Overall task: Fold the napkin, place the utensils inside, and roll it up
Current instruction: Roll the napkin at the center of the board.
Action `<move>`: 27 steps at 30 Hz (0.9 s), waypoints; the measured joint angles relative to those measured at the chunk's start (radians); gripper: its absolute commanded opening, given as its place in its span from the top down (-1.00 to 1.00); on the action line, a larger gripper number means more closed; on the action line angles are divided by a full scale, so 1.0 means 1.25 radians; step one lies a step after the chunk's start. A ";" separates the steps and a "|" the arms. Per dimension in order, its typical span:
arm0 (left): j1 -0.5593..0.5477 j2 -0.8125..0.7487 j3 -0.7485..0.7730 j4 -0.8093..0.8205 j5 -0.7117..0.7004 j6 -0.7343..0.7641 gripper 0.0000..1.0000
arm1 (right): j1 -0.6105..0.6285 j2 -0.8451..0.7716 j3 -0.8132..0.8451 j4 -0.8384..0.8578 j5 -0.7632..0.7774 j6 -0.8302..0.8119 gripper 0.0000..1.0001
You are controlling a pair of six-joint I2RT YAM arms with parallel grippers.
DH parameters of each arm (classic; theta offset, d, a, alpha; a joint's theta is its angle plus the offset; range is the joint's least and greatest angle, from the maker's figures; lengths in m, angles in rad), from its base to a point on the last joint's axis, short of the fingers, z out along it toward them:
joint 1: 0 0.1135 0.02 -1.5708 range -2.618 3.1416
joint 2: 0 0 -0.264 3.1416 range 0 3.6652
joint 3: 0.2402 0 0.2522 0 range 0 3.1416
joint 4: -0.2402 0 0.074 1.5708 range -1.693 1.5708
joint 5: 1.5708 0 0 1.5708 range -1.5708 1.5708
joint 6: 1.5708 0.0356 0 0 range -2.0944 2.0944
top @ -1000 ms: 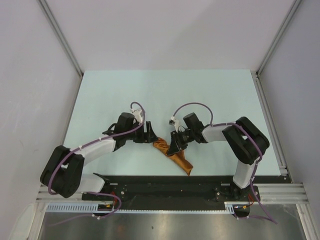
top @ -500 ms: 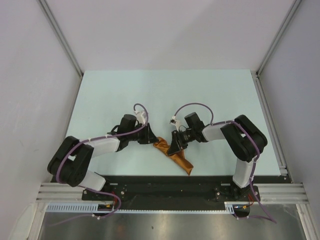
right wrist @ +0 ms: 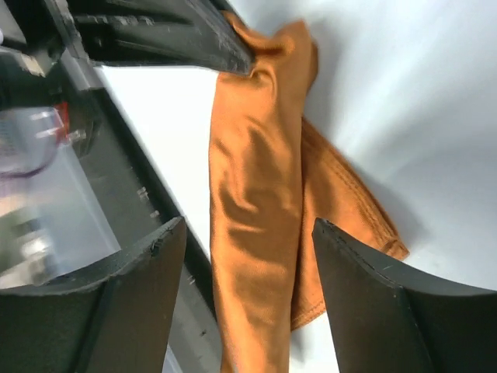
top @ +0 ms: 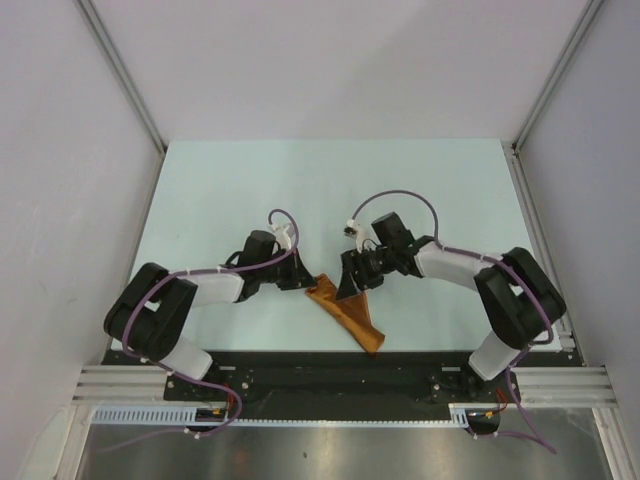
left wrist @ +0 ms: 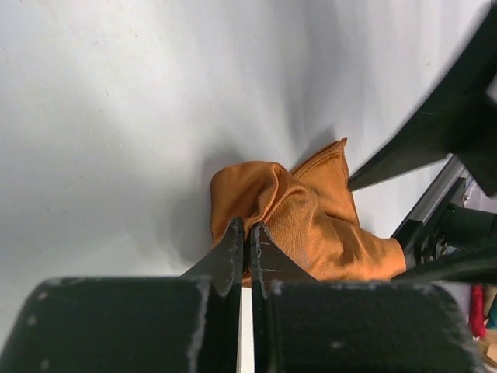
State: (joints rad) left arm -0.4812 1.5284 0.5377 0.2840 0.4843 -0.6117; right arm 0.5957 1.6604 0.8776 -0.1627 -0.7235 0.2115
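Note:
The rust-orange napkin [top: 345, 310] lies bunched into a long narrow bundle near the table's front edge, running diagonally toward the front right. My left gripper [top: 306, 284] is at its upper left end. In the left wrist view this gripper [left wrist: 247, 230] is shut, its tips pinching a fold of the napkin [left wrist: 311, 225]. My right gripper [top: 350, 287] hovers over the bundle's upper part. In the right wrist view that gripper [right wrist: 248, 229] stands open, its fingers on either side of the napkin [right wrist: 260, 155] without touching it. The utensils are hidden or out of view.
The pale green table [top: 330, 190] is walled at the back and both sides. A black base rail [top: 330, 365] runs along the near edge, just in front of the napkin's lower end. The two grippers are very close together.
My left gripper has moved in and shut on the napkin's upper left end. My right gripper has opened and let go of the napkin, and its arm has shifted to the right.

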 measured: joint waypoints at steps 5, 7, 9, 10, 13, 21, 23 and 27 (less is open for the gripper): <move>0.000 0.009 -0.001 0.004 -0.002 -0.016 1.00 | 0.168 -0.093 0.051 -0.070 0.271 -0.026 -0.47; 0.000 0.009 -0.001 0.003 -0.002 -0.020 1.00 | 0.246 -0.115 0.055 -0.081 0.370 -0.033 -0.47; 0.000 0.009 -0.001 0.003 -0.002 -0.023 0.99 | 0.327 -0.123 0.055 -0.096 0.480 -0.042 -0.46; 0.000 0.010 -0.001 0.003 -0.003 -0.023 1.00 | 0.351 -0.122 0.055 -0.100 0.518 -0.045 -0.44; 0.000 0.015 0.001 -0.001 -0.004 -0.023 0.99 | 0.422 -0.104 0.060 -0.126 0.638 -0.059 -0.36; 0.000 0.022 0.008 -0.013 -0.006 -0.029 1.00 | 0.499 -0.021 0.096 -0.152 0.798 -0.092 -0.11; 0.000 0.022 0.009 -0.014 -0.005 -0.029 1.00 | 0.500 -0.009 0.097 -0.154 0.810 -0.096 -0.06; 0.000 0.022 0.014 -0.021 -0.005 -0.028 1.00 | 0.488 0.016 0.097 -0.154 0.815 -0.101 0.00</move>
State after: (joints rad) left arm -0.4812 1.5558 0.5552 0.2581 0.4778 -0.6472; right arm 1.2053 1.6802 0.9993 -0.3553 0.2955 0.0849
